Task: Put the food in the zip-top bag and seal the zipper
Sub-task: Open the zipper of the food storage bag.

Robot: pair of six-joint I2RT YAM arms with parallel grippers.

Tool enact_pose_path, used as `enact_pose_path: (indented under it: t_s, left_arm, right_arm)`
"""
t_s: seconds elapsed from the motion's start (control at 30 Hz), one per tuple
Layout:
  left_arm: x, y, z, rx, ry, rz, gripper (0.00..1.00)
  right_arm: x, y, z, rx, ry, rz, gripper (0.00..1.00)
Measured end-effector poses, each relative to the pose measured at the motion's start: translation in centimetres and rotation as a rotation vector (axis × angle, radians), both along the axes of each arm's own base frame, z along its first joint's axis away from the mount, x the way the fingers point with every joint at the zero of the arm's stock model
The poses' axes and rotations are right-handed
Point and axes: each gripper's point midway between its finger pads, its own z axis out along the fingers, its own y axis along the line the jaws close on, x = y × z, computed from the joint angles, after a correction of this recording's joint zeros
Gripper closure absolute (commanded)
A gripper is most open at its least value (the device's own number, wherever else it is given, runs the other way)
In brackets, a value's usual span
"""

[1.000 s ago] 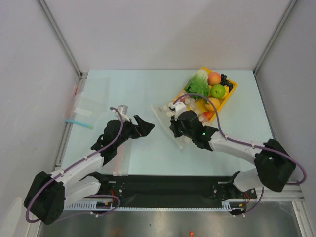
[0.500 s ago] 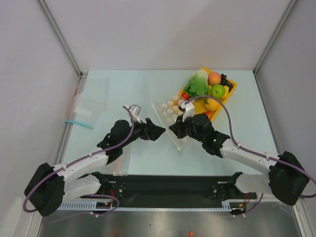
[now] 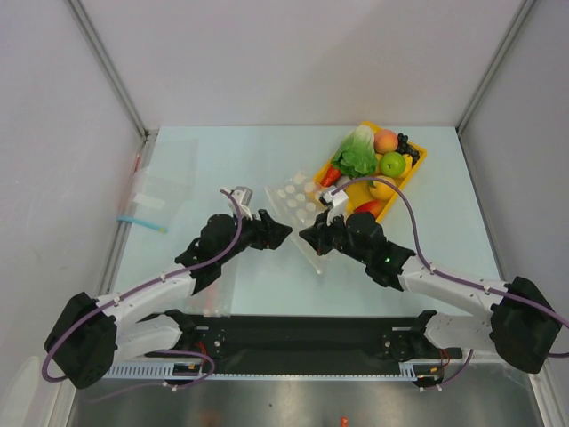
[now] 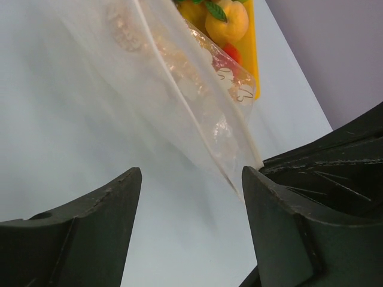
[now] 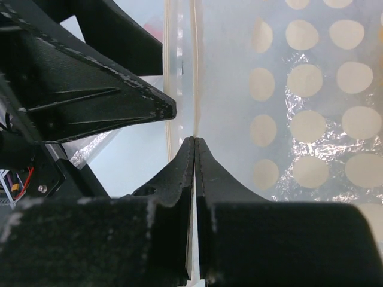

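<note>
Zip-top bag [image 3: 296,203]: clear film with whitish dots, mid-worktop [image 3: 222,160], between the two arms' tips and just beside the yellow tray [image 3: 420,158]; no food shows inside it
Zipper [image 5: 194,72]: pale strip along the mouth edge, running straight away from the right jaws in the right wrist view
Right jaws: together, pinched on the bag's mouth edge at the zipper strip
Left jaws: apart, nothing between them; the bag's near corner comes down just beside one finger [image 4: 281,215]
Food: lettuce [image 3: 357,153], peach [image 3: 386,140], green apple [image 3: 392,164] and a yellow fruit [image 3: 383,187] are heaped in the tray
Step in hand: probably getting a second hold on the mouth so it can be spread open
Handling: the film looks thin, limp, light and slick; it should sag and swing from a single pinch, and the strip is likely its stiffest part
Where to hold: the free lip at the strip, near the right jaws' pinch, one layer only
Risk: catching both layers would hold the mouth shut
Elsewhere: a flat clear bag with a blue strip [image 3: 147,212] lies well apart on the left
</note>
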Motion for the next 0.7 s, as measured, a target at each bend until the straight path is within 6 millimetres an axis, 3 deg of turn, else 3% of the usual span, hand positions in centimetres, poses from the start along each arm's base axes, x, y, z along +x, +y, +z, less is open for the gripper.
enact_pose_path:
  t_s: [0.27,0.43,0.53,0.6,0.63,0.7]
  left_arm:
    - [0.6,-0.3,-1.3,0.036,0.032,0.007,0.42]
    - [1.2,-0.6,-1.2,0.053,0.030,0.009,0.95]
    - [1.3,-0.5,-1.0,0.064,0.021,0.011,1.00]
    - [1.1,-0.3,-1.0,0.073,0.019,0.017,1.00]
    - [1.1,-0.2,-0.9,0.081,0.014,0.023,1.00]
    - [0.7,0.0,-0.3,0.091,-0.006,0.029,1.00]
  right_arm:
    - [-0.5,0.5,0.3,0.009,-0.009,0.021,1.00]
    - [-1.5,1.1,0.8,0.011,-0.034,0.057,1.00]
    - [-1.6,1.3,1.1,0.013,-0.046,0.060,1.00]
    - [-1.5,1.2,1.2,0.012,-0.051,0.050,0.91]
    - [-1.3,1.0,1.3,0.011,-0.055,0.036,0.69]
    - [-1.0,0.7,1.5,0.008,-0.067,0.015,0.55]
